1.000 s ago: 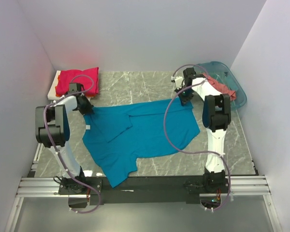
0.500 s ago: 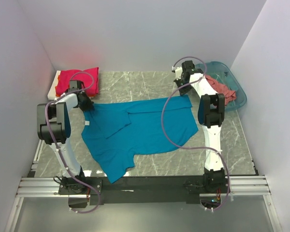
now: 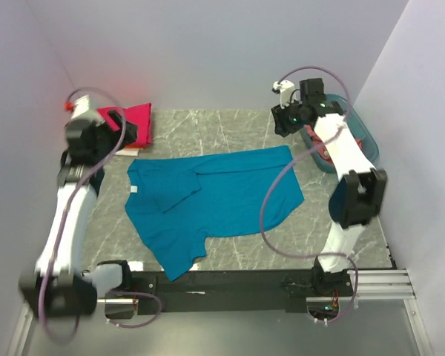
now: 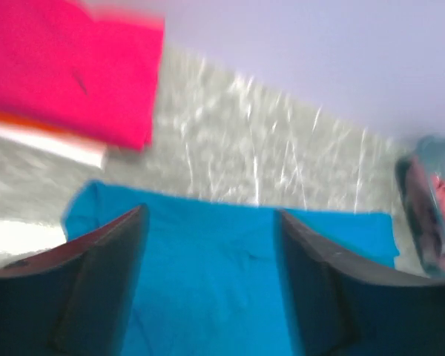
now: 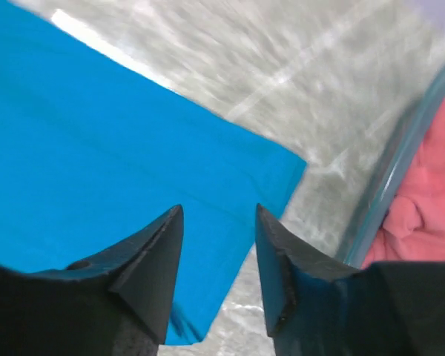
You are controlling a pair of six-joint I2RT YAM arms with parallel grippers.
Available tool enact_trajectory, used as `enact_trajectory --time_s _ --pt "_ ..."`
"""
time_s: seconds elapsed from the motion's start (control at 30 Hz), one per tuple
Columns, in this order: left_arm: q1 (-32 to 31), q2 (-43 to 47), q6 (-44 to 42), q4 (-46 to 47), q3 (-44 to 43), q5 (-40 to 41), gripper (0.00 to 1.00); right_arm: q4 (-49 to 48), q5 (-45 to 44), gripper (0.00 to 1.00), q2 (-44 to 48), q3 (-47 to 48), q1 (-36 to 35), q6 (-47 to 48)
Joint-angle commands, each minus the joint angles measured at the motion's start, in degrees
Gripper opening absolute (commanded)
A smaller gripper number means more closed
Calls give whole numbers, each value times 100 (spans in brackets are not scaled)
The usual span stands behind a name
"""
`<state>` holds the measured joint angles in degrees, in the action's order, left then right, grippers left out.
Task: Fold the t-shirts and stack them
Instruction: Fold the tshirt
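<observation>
A teal-blue t-shirt (image 3: 211,200) lies spread flat on the marble table, one sleeve folded over its chest. My left gripper (image 3: 126,133) hangs raised above its far left corner, open and empty; the shirt (image 4: 222,282) shows between its fingers (image 4: 104,274). My right gripper (image 3: 282,122) is lifted above the far right corner, open and empty, with the shirt's corner (image 5: 133,148) below it. A folded magenta-red t-shirt (image 3: 137,119) rests on a white board at the far left, an orange layer (image 4: 30,122) under it. A salmon-pink t-shirt (image 5: 423,193) lies in the basket.
The translucent teal basket (image 3: 367,144) stands at the far right by the wall. The white board (image 4: 52,144) sits in the far left corner. White walls close in three sides. The arm bases and rail (image 3: 222,285) line the near edge.
Both grippers have opened and let go of the teal-blue shirt's far corners, then risen away from it. The shirt now lies flat, shifted a little farther back.
</observation>
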<state>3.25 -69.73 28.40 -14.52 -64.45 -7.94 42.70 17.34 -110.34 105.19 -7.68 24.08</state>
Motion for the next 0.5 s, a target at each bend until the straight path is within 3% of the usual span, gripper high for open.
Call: enact_trajectory --time_s 0.0,0.03,0.1,0.2,0.23,0.3,0.33,0.47 --pt "18 1266 -222 107 868 687 93 -121 1059 52 881 -803 -198 483" --pt "36 1896 -117 186 1098 767 99 -17 1513 53 1214 -1007 -320 658" --pt "62 2741 182 423 1721 638 99 159 2086 54 1558 -1646 -523 1308" --pt "106 3350 87 635 2259 -580 98 371 2922 56 2323 -2630 -1041 2213" --pt "97 3405 26 609 2322 -1438 95 519 3167 57 2725 -2887 -1138 2546" --pt "97 3327 -177 181 2288 -2287 88 669 4002 58 3157 -3617 -1253 3600" --pt "62 3256 -369 -74 2192 -2743 87 835 4214 64 3525 -4054 -1253 4309" --pt "-288 2694 -924 -1735 1340 -2906 87 793 4366 74 4143 -4768 -1244 4853"
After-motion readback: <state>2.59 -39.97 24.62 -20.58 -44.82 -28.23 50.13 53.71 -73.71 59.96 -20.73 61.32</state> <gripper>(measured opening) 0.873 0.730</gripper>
